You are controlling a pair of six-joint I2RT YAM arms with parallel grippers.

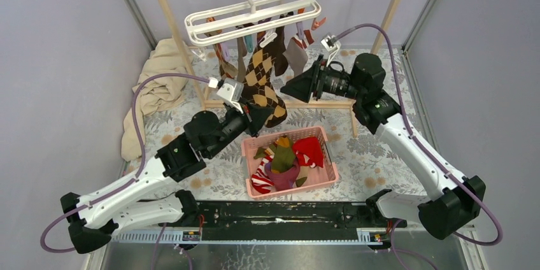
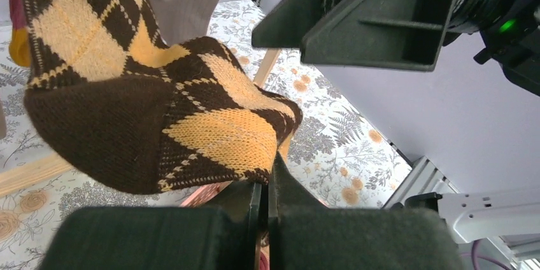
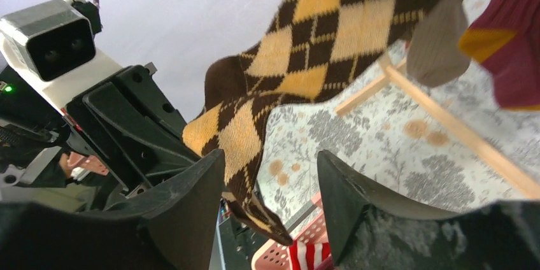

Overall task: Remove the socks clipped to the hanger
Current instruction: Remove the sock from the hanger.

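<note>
The white hanger hangs from the metal rod with several socks clipped under it. The brown and tan argyle sock hangs lowest, and it fills the left wrist view and the right wrist view. My left gripper is shut on this sock's lower edge, pinched at its jaw tips. My right gripper is open beside the sock, whose foot hangs loose beyond its fingertips, close to the left one. A grey sock and a maroon sock hang behind.
A pink basket on the floral table below the hanger holds several removed socks. A beige cloth lies heaped at the left by the wooden frame's post. The frame's foot bar runs behind the socks.
</note>
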